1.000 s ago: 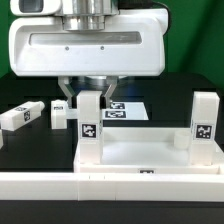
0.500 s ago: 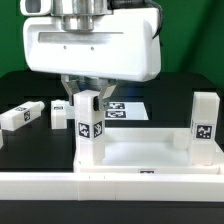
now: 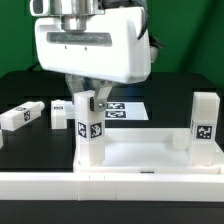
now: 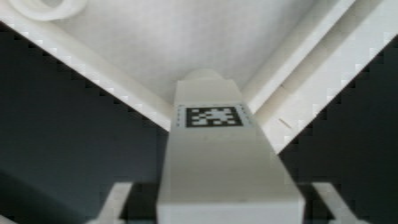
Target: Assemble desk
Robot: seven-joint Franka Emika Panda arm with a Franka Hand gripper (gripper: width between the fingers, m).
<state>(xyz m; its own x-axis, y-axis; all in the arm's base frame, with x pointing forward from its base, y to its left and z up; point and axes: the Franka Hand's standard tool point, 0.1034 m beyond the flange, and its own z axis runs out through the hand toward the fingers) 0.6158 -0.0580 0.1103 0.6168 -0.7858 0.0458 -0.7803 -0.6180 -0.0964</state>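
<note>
The claw (image 3: pixel 88 101) pinches a leg (image 3: pixel 90 128) near its upper end. It holds the leg upright on the top's (image 3: pixel 150 156) corner at the exterior view's left, likely to twist it into the socket there. A second leg (image 3: pixel 205 122) stands at the opposite corner. Two spare legs (image 3: pixel 22 116) wait on the table (image 3: pixel 25 148) nearby.

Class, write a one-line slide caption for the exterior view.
The hand grips an upright leg at the desk top's corner on the exterior view's left; a second leg stands at the right.
</note>
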